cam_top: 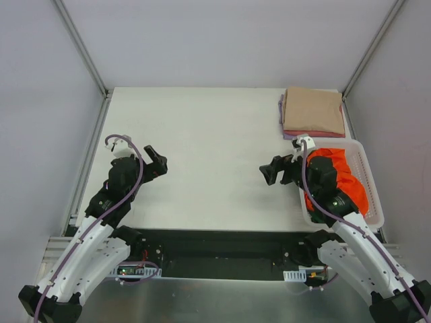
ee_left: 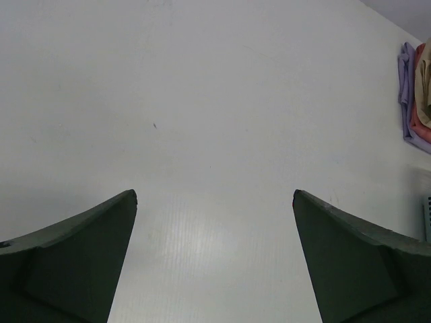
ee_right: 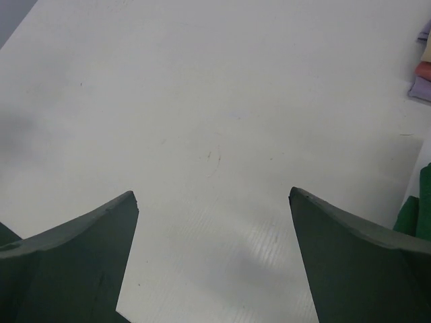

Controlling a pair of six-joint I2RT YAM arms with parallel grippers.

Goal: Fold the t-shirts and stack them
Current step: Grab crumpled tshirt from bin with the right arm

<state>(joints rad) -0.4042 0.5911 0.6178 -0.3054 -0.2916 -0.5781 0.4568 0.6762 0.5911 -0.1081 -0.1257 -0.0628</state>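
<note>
A folded stack of t-shirts [cam_top: 311, 112] lies at the far right of the table, beige on top with pink and lilac edges below; its edge shows in the left wrist view [ee_left: 414, 101] and the right wrist view [ee_right: 423, 74]. A bright orange t-shirt [cam_top: 343, 178] lies crumpled in the white basket [cam_top: 369, 182], with a dark green t-shirt [ee_right: 419, 212] beside it. My left gripper [cam_top: 156, 160] is open and empty over bare table [ee_left: 214, 195]. My right gripper [cam_top: 269, 171] is open and empty just left of the basket [ee_right: 212, 195].
The white table [cam_top: 209, 148] is bounded by grey walls with metal corner rails [cam_top: 84, 50]. The basket sits at the right edge, under my right arm. A dark gap [cam_top: 215, 249] with the arm bases runs along the near edge.
</note>
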